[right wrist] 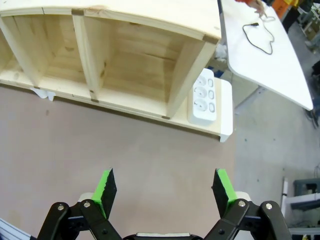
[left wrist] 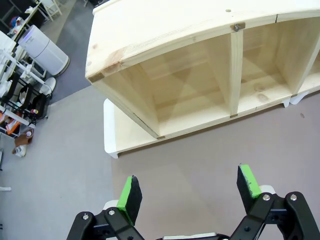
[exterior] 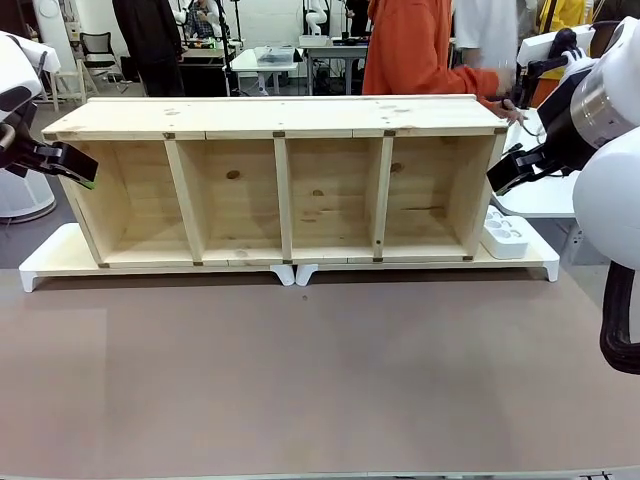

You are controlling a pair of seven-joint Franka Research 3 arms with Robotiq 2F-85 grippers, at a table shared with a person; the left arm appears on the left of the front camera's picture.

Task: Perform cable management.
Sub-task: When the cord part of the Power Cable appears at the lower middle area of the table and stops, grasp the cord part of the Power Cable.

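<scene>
The cable (right wrist: 258,38) is a thin black cord lying in a loose loop on a white side table (right wrist: 280,70) beyond the shelf's right end. A person's hand (right wrist: 256,5) rests at its far end. In the front view the cable (exterior: 529,127) shows just past the shelf's top right corner, by the same hand (exterior: 511,113). My right gripper (right wrist: 164,186) is open and empty above the brown tabletop, and it hangs at the shelf's right end (exterior: 506,172). My left gripper (left wrist: 189,187) is open and empty too, at the shelf's left end (exterior: 78,166).
A long wooden shelf (exterior: 280,120) with several open compartments stands on a white base (exterior: 50,262) across the table's far half. A white power strip (exterior: 503,232) lies on the base at its right end. The brown tabletop (exterior: 320,380) stretches in front. The person wears an orange top (exterior: 410,50).
</scene>
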